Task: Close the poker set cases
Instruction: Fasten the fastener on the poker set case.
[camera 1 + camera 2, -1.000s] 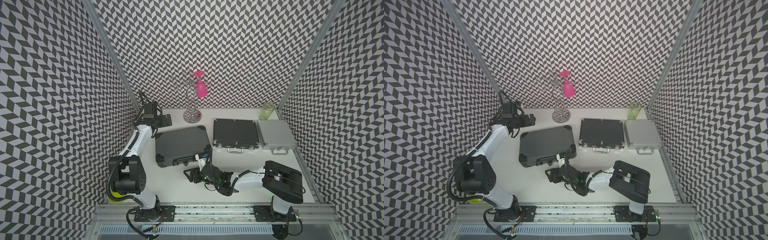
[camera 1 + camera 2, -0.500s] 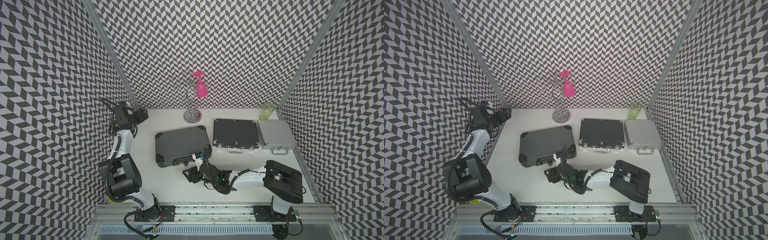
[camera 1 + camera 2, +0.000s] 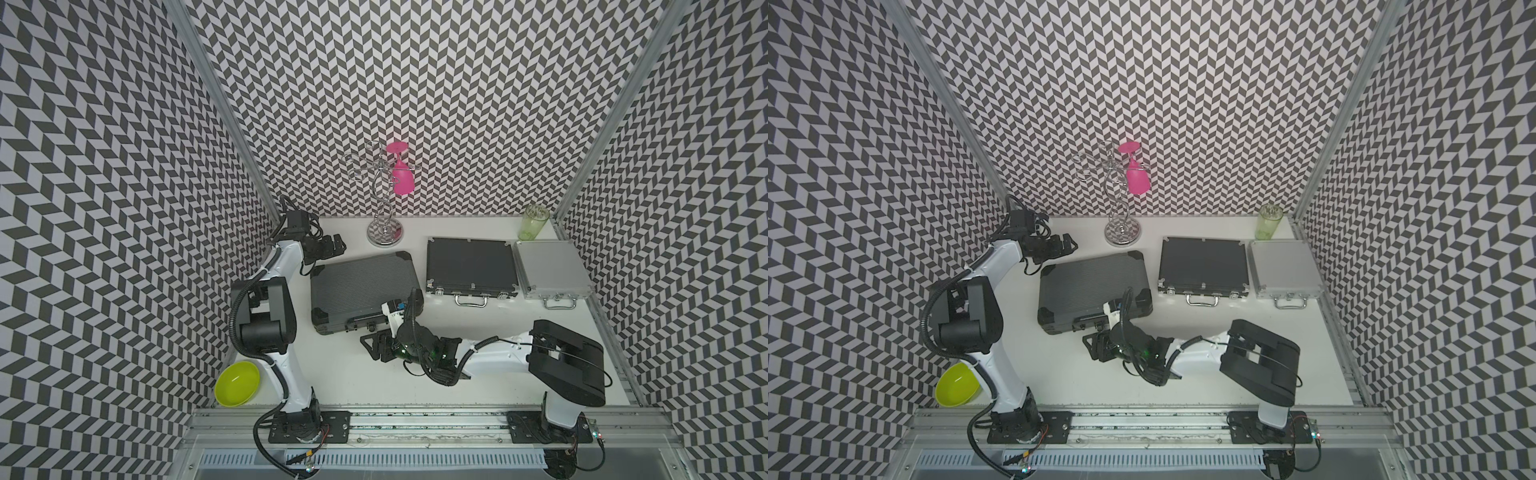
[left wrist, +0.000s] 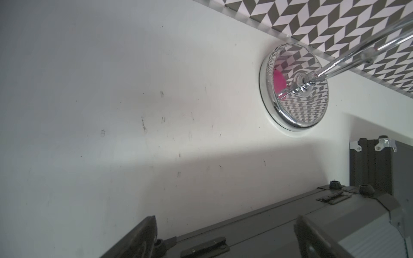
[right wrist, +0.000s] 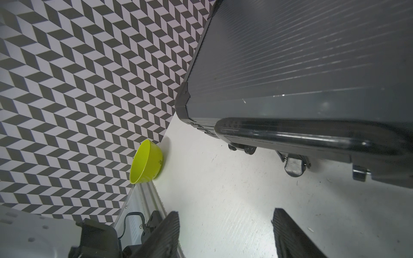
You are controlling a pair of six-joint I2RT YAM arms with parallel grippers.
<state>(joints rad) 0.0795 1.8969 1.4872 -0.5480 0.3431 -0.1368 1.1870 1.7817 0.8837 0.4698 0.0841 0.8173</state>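
All three poker set cases lie with lids down in both top views: the large ribbed dark-grey case (image 3: 363,293) (image 3: 1094,291), the flat black case (image 3: 469,266) (image 3: 1202,266) and the small silver case (image 3: 550,268) (image 3: 1285,268). My left gripper (image 3: 334,245) (image 4: 226,217) hovers open at the grey case's back left corner, over its hinge side (image 4: 268,223), holding nothing. In front of that case, my right gripper (image 3: 374,347) (image 5: 225,212) stands open and empty on the table side of the black handle (image 5: 301,134).
A chrome glass stand (image 3: 384,232) (image 4: 295,89) with a pink glass (image 3: 403,183) stands at the back, just behind the grey case. A green cup (image 3: 536,222) is in the back right corner. A yellow-green bowl (image 3: 237,382) (image 5: 147,162) sits by the left wall.
My left arm swung out to the left wall half a second ago and has come back to the grey case's back left corner. The right gripper has hardly moved.
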